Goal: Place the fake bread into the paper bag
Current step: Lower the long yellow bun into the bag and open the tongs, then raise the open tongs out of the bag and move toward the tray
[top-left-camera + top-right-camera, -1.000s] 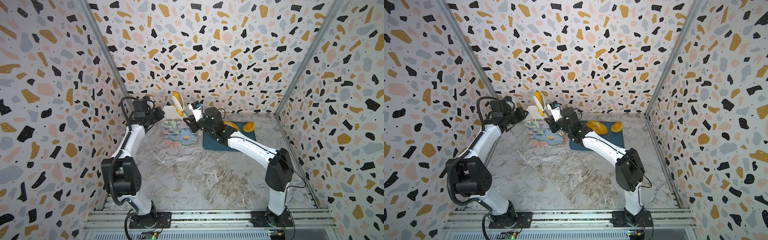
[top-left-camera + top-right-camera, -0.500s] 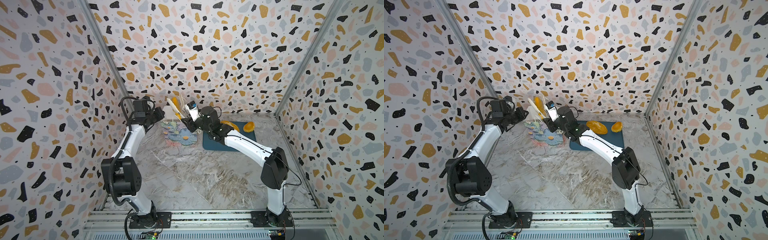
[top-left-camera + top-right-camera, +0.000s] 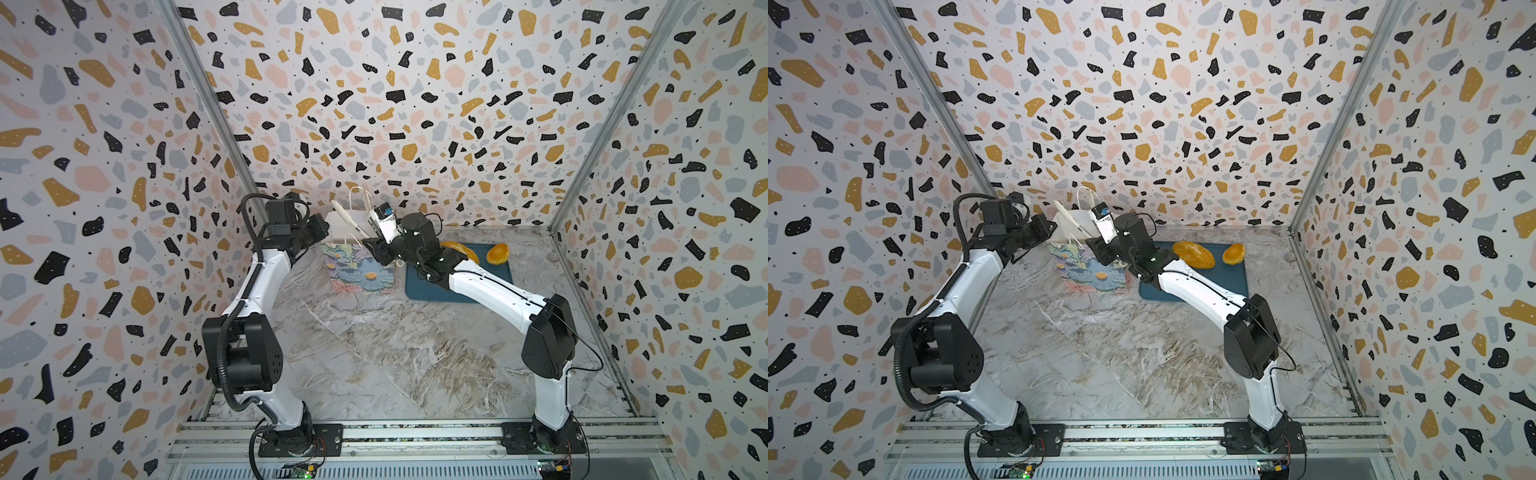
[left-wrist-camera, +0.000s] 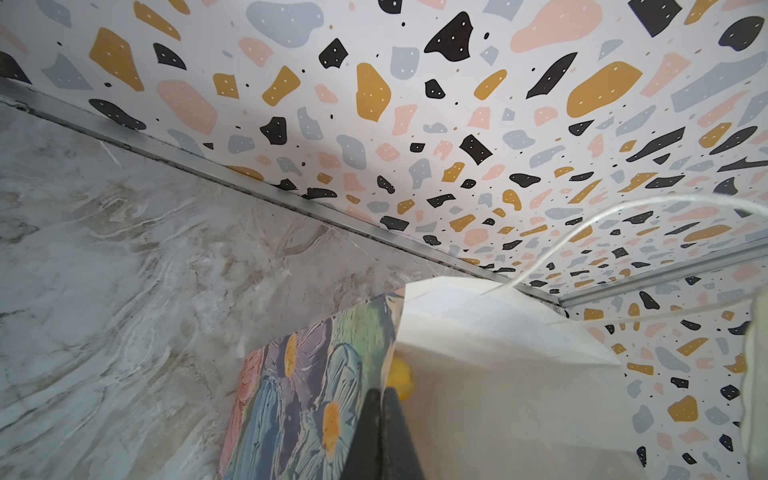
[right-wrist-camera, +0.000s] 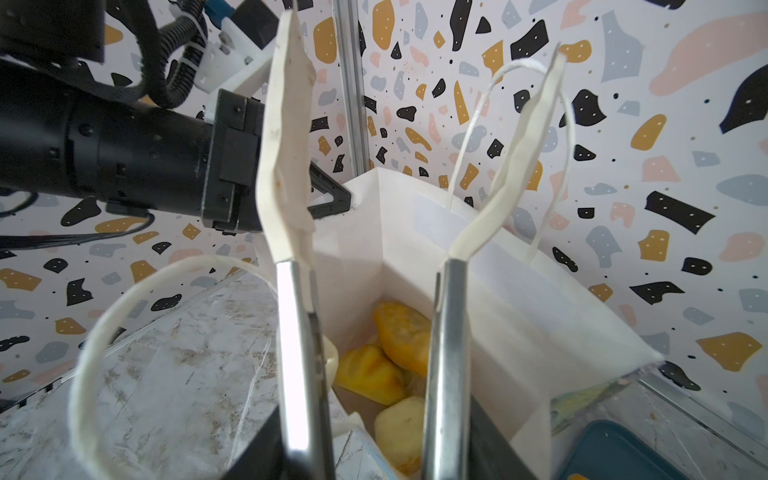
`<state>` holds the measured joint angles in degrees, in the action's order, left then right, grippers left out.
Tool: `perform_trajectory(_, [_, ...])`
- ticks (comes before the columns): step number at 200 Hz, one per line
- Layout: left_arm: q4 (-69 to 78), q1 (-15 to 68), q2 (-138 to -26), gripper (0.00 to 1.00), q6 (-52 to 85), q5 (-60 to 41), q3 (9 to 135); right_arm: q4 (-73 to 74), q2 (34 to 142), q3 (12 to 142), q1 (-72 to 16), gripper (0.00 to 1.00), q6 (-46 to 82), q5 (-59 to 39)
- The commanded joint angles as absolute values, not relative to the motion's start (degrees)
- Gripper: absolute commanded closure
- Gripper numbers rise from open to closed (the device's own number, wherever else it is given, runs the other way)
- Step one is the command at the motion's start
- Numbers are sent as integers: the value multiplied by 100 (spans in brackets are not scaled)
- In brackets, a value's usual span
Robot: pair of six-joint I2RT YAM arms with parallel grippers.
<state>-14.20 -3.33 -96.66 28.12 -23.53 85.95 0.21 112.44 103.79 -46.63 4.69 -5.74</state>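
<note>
Rail: the aluminium rail [image 3: 415, 434] is running along the near edge, and both arm bases are sitting on it.
Table: the marble-patterned table [image 3: 395, 353] is carrying the bag and the tray on its far part.
Tray: the dark teal tray [image 3: 1225, 284] is lying flat just to the right of the bag, and the right forearm is passing over it.
Paper bag: the paper bag [image 3: 361, 274] is standing upright with its mouth open, left of the middle and near the back wall.
Left gripper: the left gripper [image 4: 380, 399] is reaching in from the left. Its fingers are pressed together and are pinching the left rim of the bag.
Right gripper: the right gripper [image 5: 419, 62] is hovering over the bag's mouth. Its two long fingers [image 5: 286, 145] are standing apart and are holding nothing.
Three breads: three breads [image 5: 403, 332] are lying on the bottom of the bag, touching each other.
Cord handle: one cord handle [image 5: 124, 316] is hanging outside the near side of the bag.
Oval loaf: the oval loaf [image 3: 1193, 254] is lying at the far edge of the tray.
Round bun: the round bun [image 3: 1233, 253] is lying to the right of the loaf, apart from it.
Wall: the terrazzo-patterned wall [image 3: 415, 104] is closing the scene behind.
</note>
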Motion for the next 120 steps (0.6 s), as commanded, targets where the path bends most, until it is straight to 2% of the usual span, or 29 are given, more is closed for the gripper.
perform_trajectory(1, [-1274, -352, -9490, 100, 2821, -2417, 8543, 35, 10644, 10572, -4693, 47, 376, -493])
perform_trajectory(120, [-1301, -352, -9492, 100, 2804, -2376, 8553, 148, 9246, 9035, -4448, 46, 369, 63])
